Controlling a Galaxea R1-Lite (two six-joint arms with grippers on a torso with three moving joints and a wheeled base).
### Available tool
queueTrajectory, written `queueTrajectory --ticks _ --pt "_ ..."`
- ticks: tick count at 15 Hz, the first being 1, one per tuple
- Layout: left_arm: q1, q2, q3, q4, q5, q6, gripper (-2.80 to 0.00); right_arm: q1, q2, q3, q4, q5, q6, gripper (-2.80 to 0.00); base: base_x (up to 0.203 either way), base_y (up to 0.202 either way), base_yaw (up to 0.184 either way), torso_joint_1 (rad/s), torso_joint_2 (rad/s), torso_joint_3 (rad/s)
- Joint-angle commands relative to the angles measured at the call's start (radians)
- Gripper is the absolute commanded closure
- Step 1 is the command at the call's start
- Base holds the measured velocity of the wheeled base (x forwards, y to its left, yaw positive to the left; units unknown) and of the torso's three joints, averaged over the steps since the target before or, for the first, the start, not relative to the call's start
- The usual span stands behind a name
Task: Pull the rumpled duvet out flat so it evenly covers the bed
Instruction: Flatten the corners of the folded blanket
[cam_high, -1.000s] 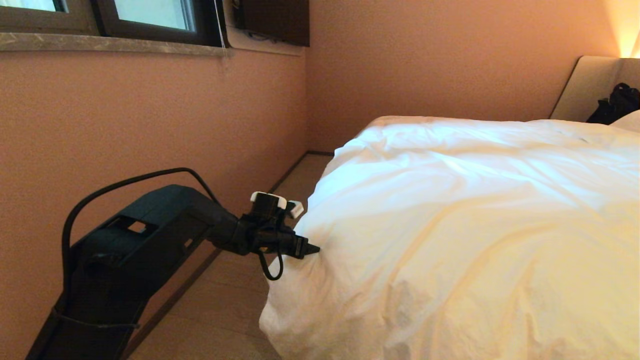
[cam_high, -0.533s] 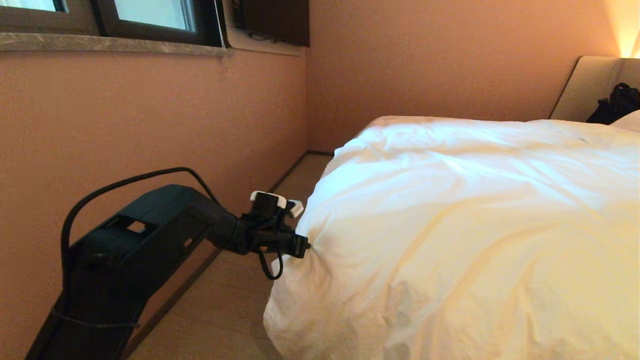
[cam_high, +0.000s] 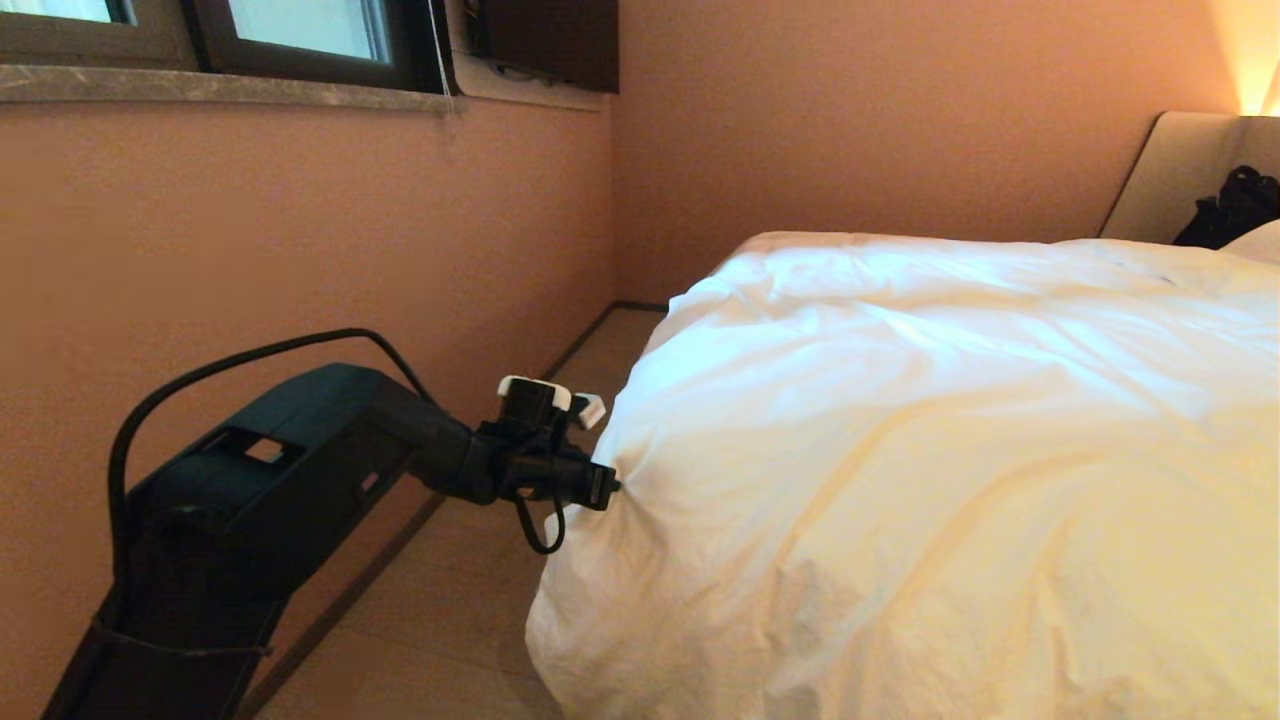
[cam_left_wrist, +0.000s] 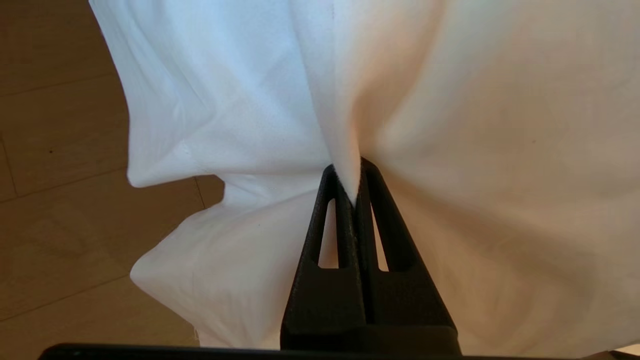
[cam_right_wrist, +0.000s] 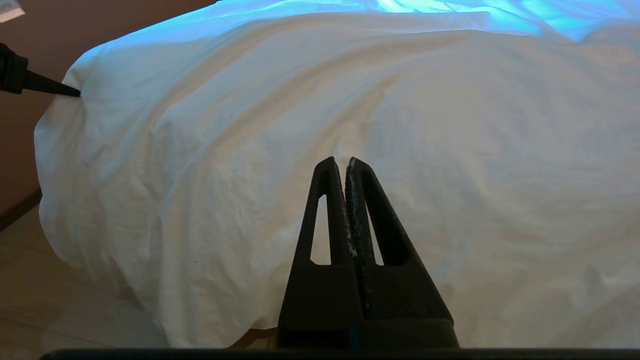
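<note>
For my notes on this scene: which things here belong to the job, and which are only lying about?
Belong to the job:
- duvet
- bed, only its headboard showing
- left gripper, shut on a duvet fold
- right gripper, shut, empty

Lying about:
- pillow
- black bag

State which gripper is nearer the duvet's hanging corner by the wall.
Left. The left gripper is shut on the duvet at that corner; the right gripper is shut, empty, apart from it.

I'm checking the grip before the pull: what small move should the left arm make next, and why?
Probably a short, gentle pull toward the wall side. The left gripper is shut on a pinched fold of the duvet at its hanging corner, and the wrinkles there are not yet drawn flat.
</note>
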Motion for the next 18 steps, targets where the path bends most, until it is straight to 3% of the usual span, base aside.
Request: queueTrajectory --ticks 1,7,18 --pt "0.0 -0.033 0.019 -0.001 0.0 -0.003 0.0 0.0 0.0 0.0 0.0 0.0 0.0 0.0 0.0 0.0 0.0 0.0 0.0 0.0" --pt "0.02 -0.054 0.049 0.0 0.029 -0.055 0.0 0.001 0.0 0.0 0.0 0.0 0.0 0.0 0.0 0.0 0.0 0.0 0.0 0.0" --pt "0.102 -0.07 0.098 -0.005 0.093 -0.061 0.0 0.0 0.0 0.0 0.0 0.0 0.0 0.0 0.0 0.0 0.0 0.0 0.0 0.0"
